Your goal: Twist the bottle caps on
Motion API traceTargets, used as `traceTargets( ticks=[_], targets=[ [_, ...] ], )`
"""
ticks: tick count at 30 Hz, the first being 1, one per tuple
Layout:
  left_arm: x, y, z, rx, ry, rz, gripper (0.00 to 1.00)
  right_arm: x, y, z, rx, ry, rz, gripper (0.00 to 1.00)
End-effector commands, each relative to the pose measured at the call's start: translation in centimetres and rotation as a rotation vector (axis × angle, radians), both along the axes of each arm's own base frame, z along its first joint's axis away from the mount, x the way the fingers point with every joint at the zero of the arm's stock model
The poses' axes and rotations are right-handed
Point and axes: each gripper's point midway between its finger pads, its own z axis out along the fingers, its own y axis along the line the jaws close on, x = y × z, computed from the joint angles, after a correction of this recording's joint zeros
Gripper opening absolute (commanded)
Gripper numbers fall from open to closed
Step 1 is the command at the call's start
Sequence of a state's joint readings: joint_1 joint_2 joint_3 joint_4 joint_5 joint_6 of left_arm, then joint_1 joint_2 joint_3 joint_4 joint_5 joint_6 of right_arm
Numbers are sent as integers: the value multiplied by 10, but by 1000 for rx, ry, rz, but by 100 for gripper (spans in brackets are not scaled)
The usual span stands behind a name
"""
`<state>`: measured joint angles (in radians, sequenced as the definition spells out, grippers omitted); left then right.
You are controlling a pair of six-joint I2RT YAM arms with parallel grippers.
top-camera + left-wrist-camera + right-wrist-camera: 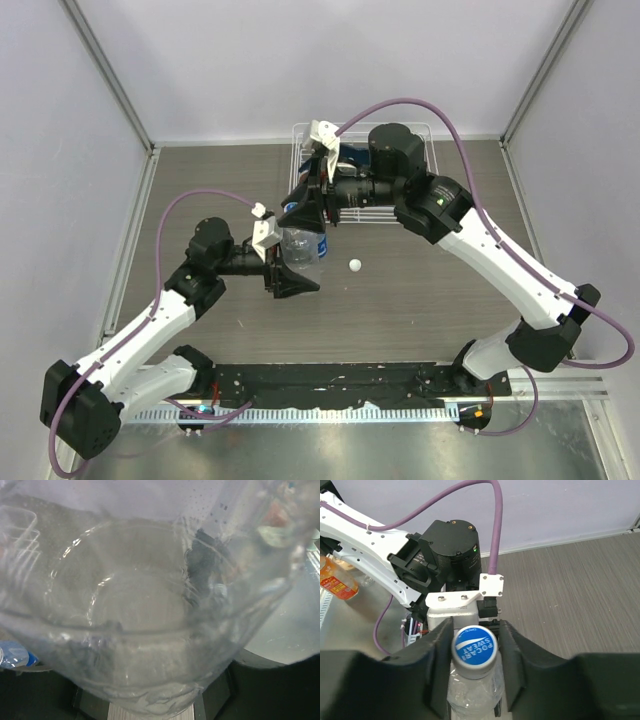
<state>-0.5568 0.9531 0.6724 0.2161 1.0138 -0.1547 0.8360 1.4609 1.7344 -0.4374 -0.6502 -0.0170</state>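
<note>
Near the middle of the table [420, 310], 1 clear bottle [303, 250] is held upright between 2 arms. It is gripped low on its body by the left end effector [298, 270], whose fingers are closed around it; in the left wrist view most of the frame is filled by the bottle's clear wall, and the fingers themselves are made out at the bottom corners. The bottle's neck is topped by a blue cap [474, 651] printed "POCARI SWEAT". This cap is flanked by the narrowly parted fingers of the right end effector [475, 640], with 1 pad pressed against each side.

A loose white cap [354, 265] is seen lying on the table just to the right of the bottle, apart from both arms. Bare wood-grain surface is left on either side of the meeting point, bounded by metal rails at the left and right edges and by pale walls beyond.

At the far edge, a wire basket [428, 140] is set against the back wall. Something blue [345, 157] is seen inside it, mostly hidden by the right arm, so its contents cannot be told.
</note>
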Motion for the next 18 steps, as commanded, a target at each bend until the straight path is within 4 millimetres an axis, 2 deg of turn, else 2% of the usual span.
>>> traceTargets(
  ticks=[1,3,6,11,13,14,18],
  targets=[
    [-2,0,25,-55,-93,-13,0,2,-3,13,39,-16,0,40],
    [-1,0,26,-56,-94,-6,0,-2,-3,14,48,-21,21,27],
    [0,1,25,-54,-93,-2,0,-6,-4,15,56,4,35,17],
    [1,1,22,-50,-99,9,0,-12,-7,20,73,-5,55,19],
    [2,1,21,-47,-98,16,0,-13,-10,25,83,-17,48,27],
    [3,1,21,-47,-102,19,0,-14,-10,26,87,-18,48,28],
    [8,1,19,-46,-104,44,0,-10,-12,28,90,-15,21,15]
  ],
)
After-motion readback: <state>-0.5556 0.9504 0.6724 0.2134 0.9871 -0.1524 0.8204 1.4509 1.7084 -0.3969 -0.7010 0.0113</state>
